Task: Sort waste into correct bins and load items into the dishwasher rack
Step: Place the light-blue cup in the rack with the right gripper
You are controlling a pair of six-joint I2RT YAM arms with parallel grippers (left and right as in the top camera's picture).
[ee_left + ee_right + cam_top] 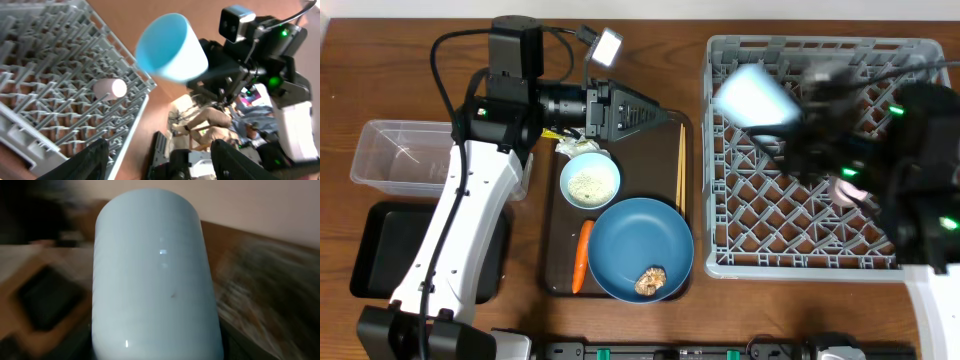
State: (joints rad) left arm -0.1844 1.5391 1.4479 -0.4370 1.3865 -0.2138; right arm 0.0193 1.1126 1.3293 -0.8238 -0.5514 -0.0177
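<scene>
Above the dishwasher rack [820, 44], the light-blue cup [755, 95] hangs tilted in mid-air, clamped by the right claw [212, 75]. A pink cup [110, 88] stands upside down inside the rack. The left claw [160, 150] is spread wide, holding nothing.

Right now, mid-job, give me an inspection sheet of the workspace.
Surface: wooden table, no spills seen.
Job's things: blue cup held above rack; pink cup in rack; bowl, paper, plate with lump, carrot, chopsticks on brown tray; tub, black tray at left.
Clutter: nothing seen.
Grippers: left gripper open; right gripper shut on blue cup.
Cables: black loop over left arm.
Surroundings: blurred.
</scene>
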